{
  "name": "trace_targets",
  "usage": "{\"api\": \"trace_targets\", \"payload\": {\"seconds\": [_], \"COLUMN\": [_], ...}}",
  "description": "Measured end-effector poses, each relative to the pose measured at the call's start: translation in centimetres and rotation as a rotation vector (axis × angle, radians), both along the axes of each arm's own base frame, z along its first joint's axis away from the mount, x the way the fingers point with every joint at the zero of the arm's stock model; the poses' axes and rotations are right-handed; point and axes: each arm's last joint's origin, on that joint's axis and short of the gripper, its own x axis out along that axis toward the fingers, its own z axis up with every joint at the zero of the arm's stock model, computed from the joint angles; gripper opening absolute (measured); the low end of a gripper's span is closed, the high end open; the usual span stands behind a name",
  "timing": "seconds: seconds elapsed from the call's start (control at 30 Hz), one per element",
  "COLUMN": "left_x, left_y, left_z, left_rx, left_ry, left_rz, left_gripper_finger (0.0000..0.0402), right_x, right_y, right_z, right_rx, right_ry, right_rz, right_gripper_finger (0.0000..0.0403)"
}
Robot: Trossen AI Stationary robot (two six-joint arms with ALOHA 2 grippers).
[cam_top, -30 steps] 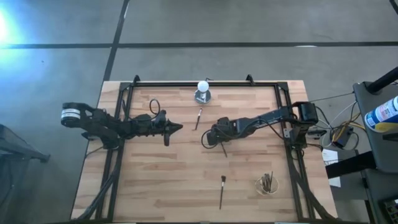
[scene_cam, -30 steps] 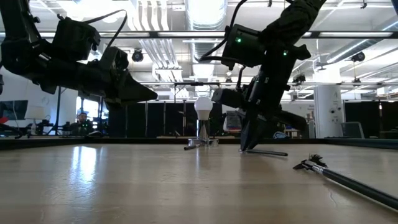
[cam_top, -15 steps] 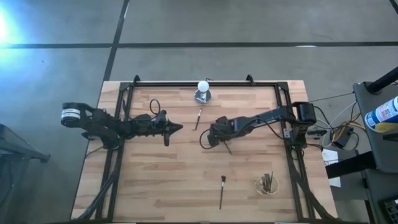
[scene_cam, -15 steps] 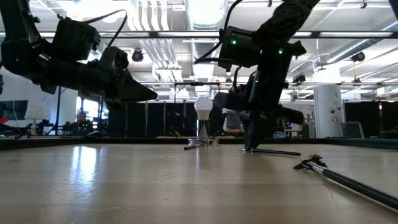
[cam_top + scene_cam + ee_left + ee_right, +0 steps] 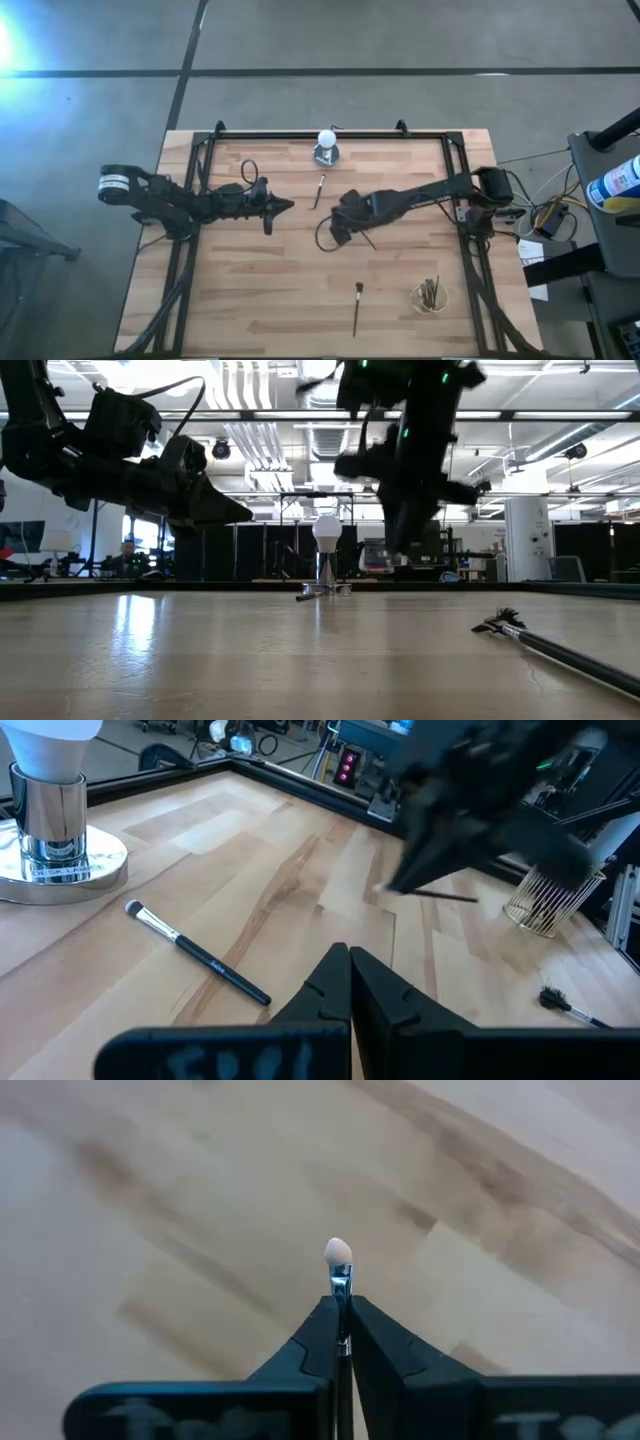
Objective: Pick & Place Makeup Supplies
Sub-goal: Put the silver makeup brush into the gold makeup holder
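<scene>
Two brushes lie loose on the table (image 5: 250,300): one near the white ball on its grey base (image 5: 326,147), at (image 5: 319,189), and one toward the near edge at (image 5: 356,308). A few more stand in a small wire cup (image 5: 431,296) at the right corner. The third loose one is in my right gripper (image 5: 340,1315).

Right gripper: jaws pressed together on a thin applicator (image 5: 339,1265), its metal neck pinched between the fingertips and the small pale tip poking out just past them. In the left wrist view the dark handle (image 5: 440,895) trails out behind the gripper, clear of the wood. From above, my right gripper (image 5: 340,215) sits mid-table, the handle slanting off toward the cup side.

Handling, as I judge it: very light, stiff along its length, thin enough to roll or pivot in a two-finger pinch. I am holding near the tip end, so most of the length hangs off one side and could swing or twist. A hold nearer the middle would be steadier. The tip looks soft; better not to squeeze it. The handle is probably smooth and a bit slippery.

Left gripper (image 5: 348,970): fingers shut, nothing between them, hovering above the table's left half, pointing toward the brush by the ball (image 5: 197,953).

Cup mouth is narrow; the drop-in will want the handle tilted near upright.
</scene>
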Motion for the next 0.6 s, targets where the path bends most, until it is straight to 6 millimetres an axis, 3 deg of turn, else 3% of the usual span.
{"api": "trace_targets", "payload": {"seconds": [0.2,0.43,0.6], "left_x": [-0.4,-0.4,-0.4], "left_y": [0.0,0.0,0.0], "left_z": [-0.4,-0.3,-0.3], "left_rx": [0.008,0.010,0.009], "left_ry": [0.015,0.008,0.006], "left_rz": [0.006,0.009,0.009], "left_gripper_finger": [0.0000,0.0000,0.0000], "right_x": [-2.5,-8.5,-12.8], "right_y": [3.9,8.5,10.9], "right_z": [4.2,9.4,11.7], "right_rx": [-0.084,-0.170,-0.141], "right_ry": [-0.080,-0.225,-0.291], "right_rz": [0.048,0.065,0.101], "right_gripper_finger": [0.0008,0.0008,0.0008]}}
